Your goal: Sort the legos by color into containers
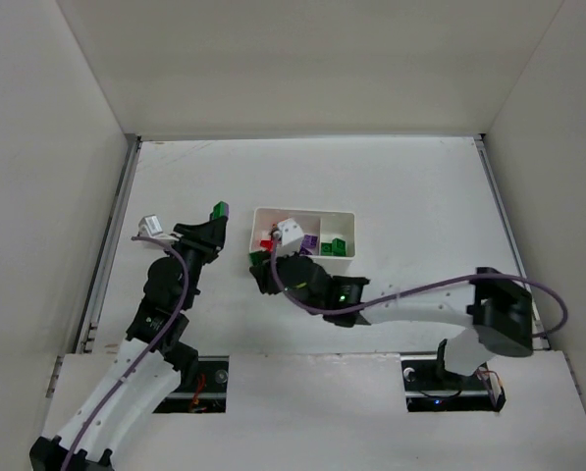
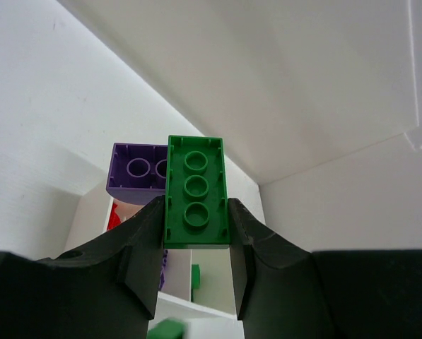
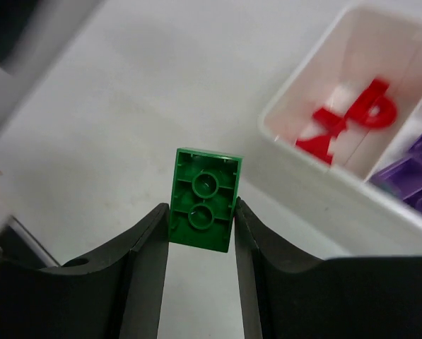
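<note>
The left gripper has its fingers narrowly parted, pinching a long green brick by its sides. A purple brick sits touching it on the left. The right gripper likewise pinches a short green brick. The tray lies to the upper right of them, with red bricks in its nearest compartment and purple bricks in the next.

The top view looks down from behind over the whole table. Each wrist view peers closely along its fingers; all share the white tray.
</note>
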